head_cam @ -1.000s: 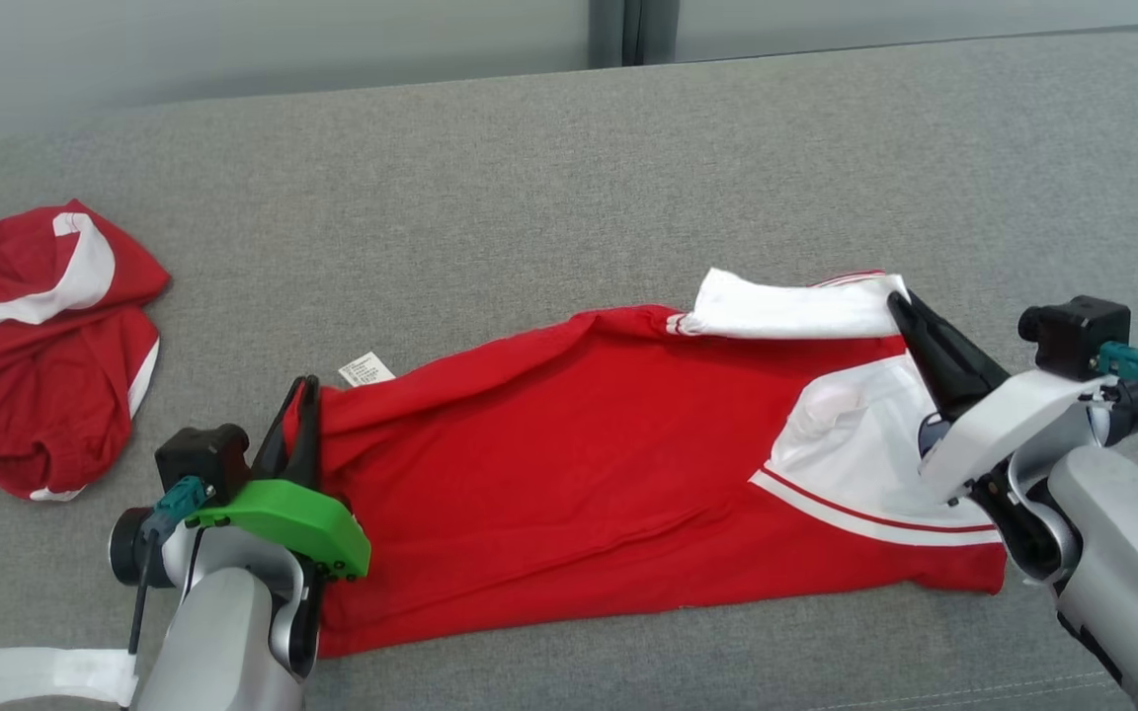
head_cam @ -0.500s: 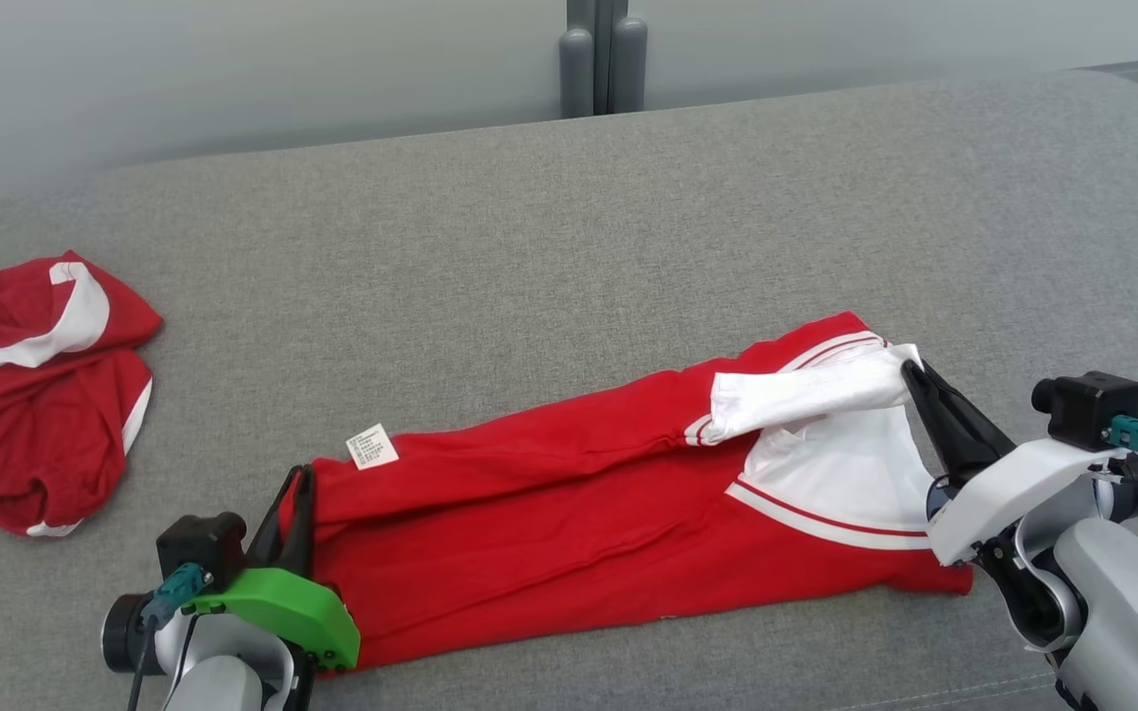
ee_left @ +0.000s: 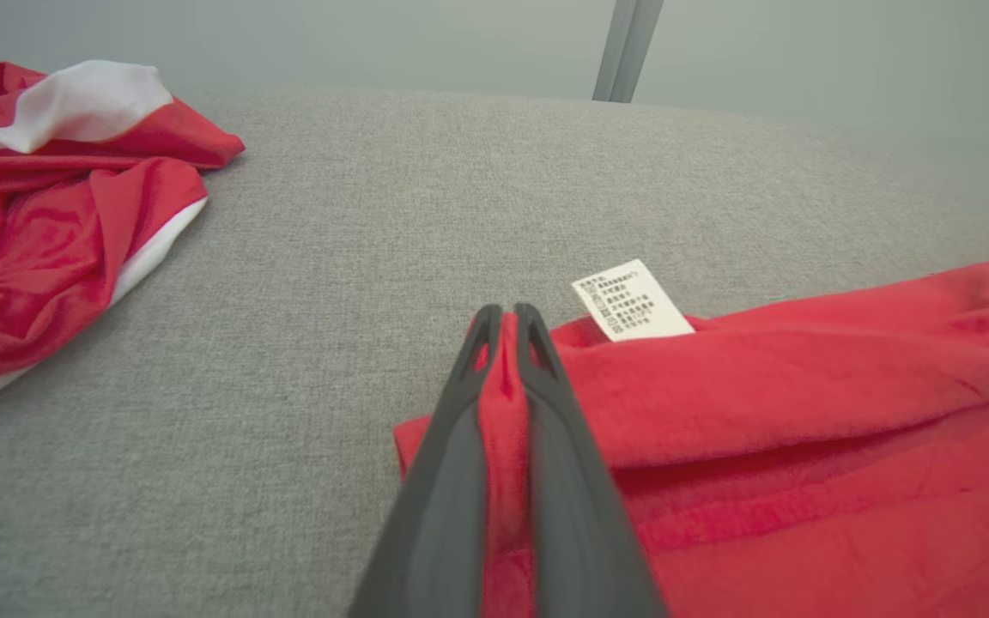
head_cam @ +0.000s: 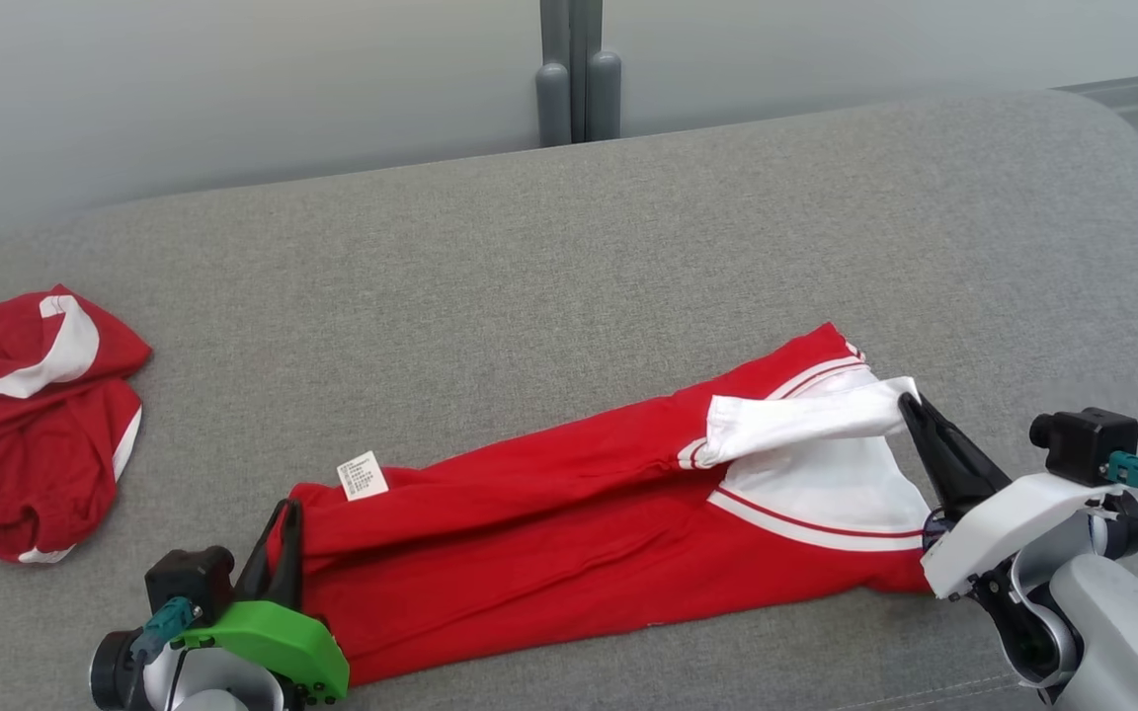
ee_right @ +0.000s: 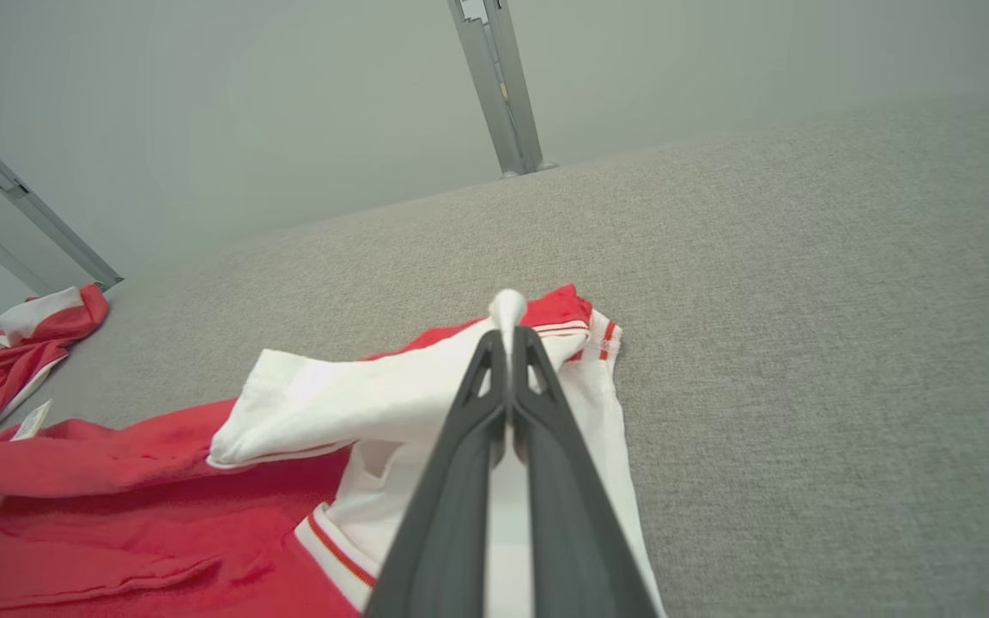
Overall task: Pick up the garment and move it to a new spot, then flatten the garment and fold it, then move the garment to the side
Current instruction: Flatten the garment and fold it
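Grey padded surface (head_cam: 529, 276): garment held at both ends, band narrowed within the last second.

The red-and-white garment (head_cam: 569, 533) lies stretched along the near edge, its care label (head_cam: 363, 476) turned up by the left end. The left gripper (head_cam: 284, 512) is closed on the red hem and the right gripper (head_cam: 910, 407) is closed on the white sleeve (head_cam: 796, 417). The head camera has shifted, yet the cloth's own outline has changed too. A second ago it lay broad; it is now a slimmer strip, and a red striped edge shows beyond the pinched sleeve. In my judgement the held layer is being drawn towards the robot, which suits the flatten-and-fold stage. Creases remain along the red body. A second crumpled garment (head_cam: 26, 425) sits well apart at far left, untouched.
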